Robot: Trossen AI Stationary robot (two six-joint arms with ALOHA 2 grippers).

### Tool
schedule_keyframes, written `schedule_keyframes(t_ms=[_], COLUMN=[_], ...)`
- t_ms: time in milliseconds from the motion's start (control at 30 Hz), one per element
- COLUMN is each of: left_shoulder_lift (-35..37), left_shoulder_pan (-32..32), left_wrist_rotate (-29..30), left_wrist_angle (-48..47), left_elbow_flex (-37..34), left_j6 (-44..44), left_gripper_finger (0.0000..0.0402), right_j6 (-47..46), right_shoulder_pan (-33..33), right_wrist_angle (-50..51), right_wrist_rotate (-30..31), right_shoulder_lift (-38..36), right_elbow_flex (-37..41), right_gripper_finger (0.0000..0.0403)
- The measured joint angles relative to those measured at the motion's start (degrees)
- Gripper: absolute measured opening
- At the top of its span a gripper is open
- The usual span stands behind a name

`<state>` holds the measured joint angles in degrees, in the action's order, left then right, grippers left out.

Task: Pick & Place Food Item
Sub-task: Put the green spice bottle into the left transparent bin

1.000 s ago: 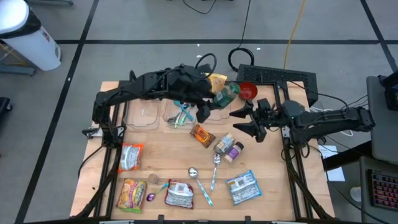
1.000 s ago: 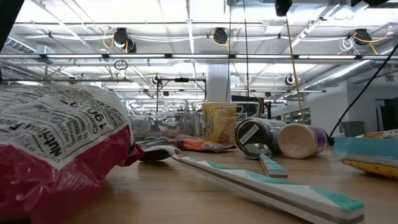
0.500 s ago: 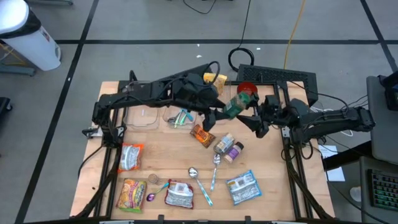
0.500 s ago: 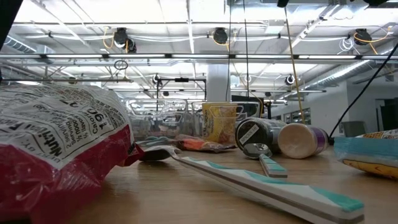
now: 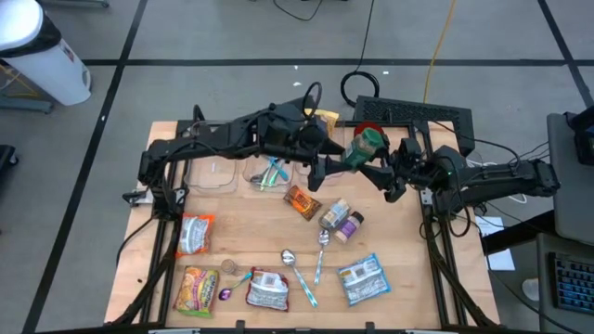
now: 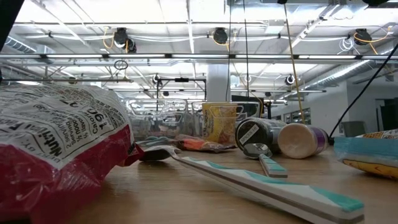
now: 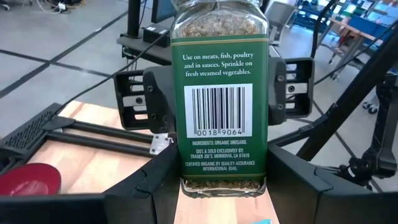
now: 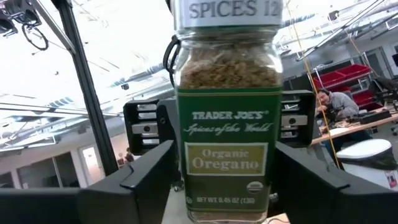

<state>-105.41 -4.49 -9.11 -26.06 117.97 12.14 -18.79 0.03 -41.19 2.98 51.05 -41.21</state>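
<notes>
Handover stage, by the look of it; placing not yet done.

High view: oregano jar (image 5: pixel 364 147) aloft above the table's (image 5: pixel 408 278) far right part, caught between left gripper (image 5: pixel 332 165) and right gripper (image 5: pixel 382 173), near the red bowl (image 5: pixel 369 130).

Low view: neither gripper nor jar visible; packets, other jars, spoons and clear containers resting on the table.

Left wrist view: left fingers (image 7: pixel 155 180) clenched on the jar's base.

Right wrist view: right fingers (image 8: pixel 140 177) flanking the jar; contact impossible to tell.
</notes>
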Motion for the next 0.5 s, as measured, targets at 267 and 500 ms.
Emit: schedule_keyframes(t_ms=[267,500], left_shoulder_lift=[-0.05,-0.17], left_shoulder_pan=[0.06,0.10], left_wrist_rotate=[-0.14,-0.15], left_wrist_angle=[-0.55,-1.68], left_elbow_flex=[0.02,0.09], left_j6=[0.07,0.57], left_gripper_finger=[0.0198,0.0198], right_j6=[-0.04,-0.22], right_shoulder_pan=[-0.02,0.00], right_wrist_angle=[-0.83,-0.70], right_wrist_rotate=[0.22,0.07], right_shoulder_lift=[1.24,1.92], right_elbow_flex=[0.00,0.00], right_gripper_finger=[0.0191,0.0191])
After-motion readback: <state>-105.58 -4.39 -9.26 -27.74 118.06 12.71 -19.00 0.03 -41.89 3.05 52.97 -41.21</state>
